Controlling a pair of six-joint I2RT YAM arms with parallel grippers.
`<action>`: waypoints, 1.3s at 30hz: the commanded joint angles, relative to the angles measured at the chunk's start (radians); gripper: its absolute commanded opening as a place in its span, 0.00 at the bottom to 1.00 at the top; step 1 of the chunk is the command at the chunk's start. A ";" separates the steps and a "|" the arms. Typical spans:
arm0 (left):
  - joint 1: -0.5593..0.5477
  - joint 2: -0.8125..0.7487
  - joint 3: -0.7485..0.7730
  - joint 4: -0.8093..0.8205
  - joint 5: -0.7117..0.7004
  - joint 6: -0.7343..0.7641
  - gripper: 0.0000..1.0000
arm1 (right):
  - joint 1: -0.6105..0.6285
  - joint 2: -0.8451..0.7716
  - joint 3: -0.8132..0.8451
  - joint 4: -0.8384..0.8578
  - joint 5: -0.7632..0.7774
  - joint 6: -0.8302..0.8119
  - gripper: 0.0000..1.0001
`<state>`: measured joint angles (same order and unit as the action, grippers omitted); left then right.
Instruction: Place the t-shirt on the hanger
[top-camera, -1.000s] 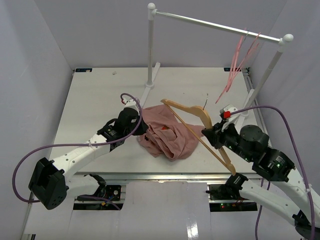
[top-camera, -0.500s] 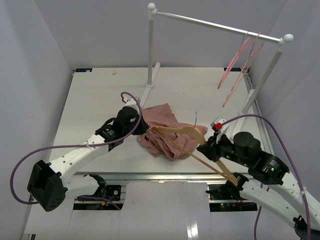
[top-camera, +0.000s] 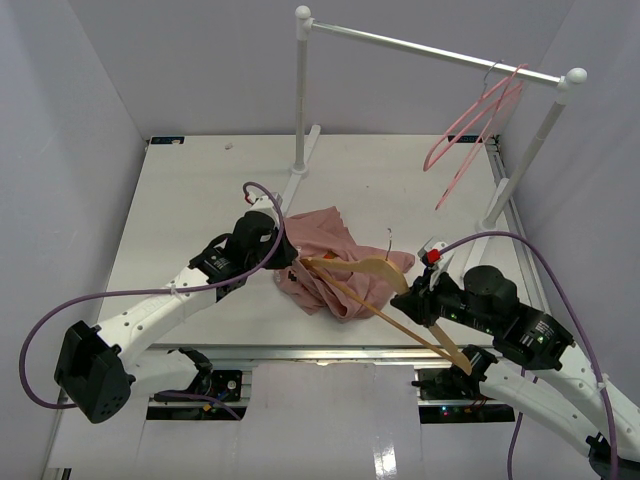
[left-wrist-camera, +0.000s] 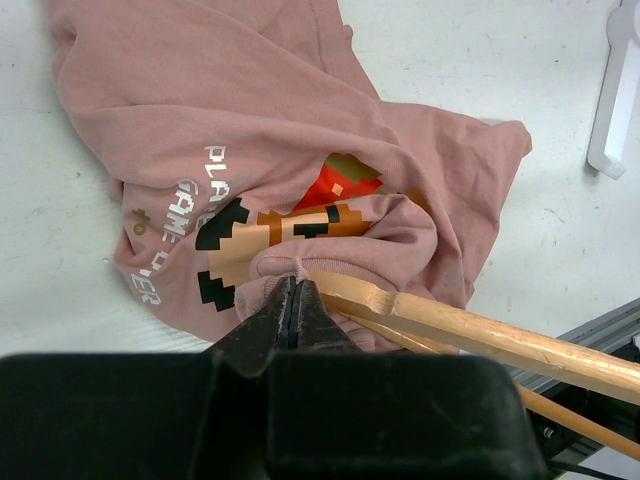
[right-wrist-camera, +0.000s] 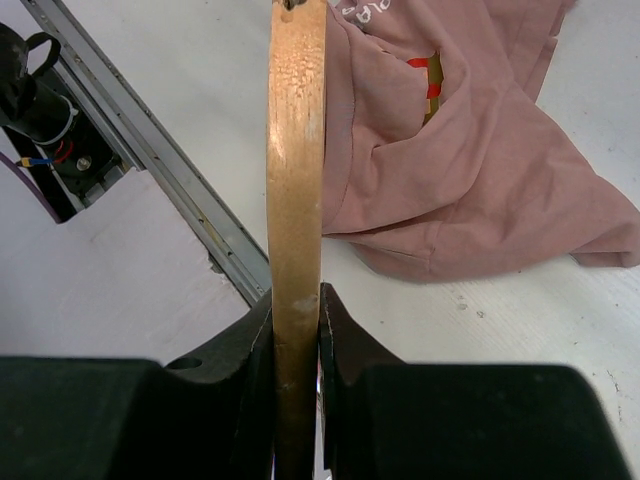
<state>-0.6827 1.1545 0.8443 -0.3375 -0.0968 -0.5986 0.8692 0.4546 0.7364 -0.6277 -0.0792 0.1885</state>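
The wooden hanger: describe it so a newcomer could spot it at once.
On the white table lies a crumpled pink t-shirt. The wooden hanger slants across its right side, held by the right end effector. It is tan wood with a crossbar, unlike the thin pink wire hangers on the rail.

The t-shirt is soft matt pink cloth, the hanger smooth pale wood, the surface matt white, the fingers dull black plastic.
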 joint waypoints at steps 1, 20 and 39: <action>0.003 -0.036 0.047 -0.029 -0.026 0.013 0.00 | 0.001 -0.019 0.021 0.037 -0.018 0.014 0.08; 0.003 -0.027 0.041 -0.087 -0.026 0.037 0.00 | 0.001 -0.026 0.073 -0.038 0.001 0.022 0.08; 0.004 0.014 0.034 -0.136 -0.045 0.021 0.00 | 0.001 -0.039 0.069 -0.024 -0.104 0.002 0.08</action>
<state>-0.6827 1.1671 0.8516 -0.4665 -0.1240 -0.5735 0.8692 0.4294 0.7650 -0.7006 -0.1492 0.2017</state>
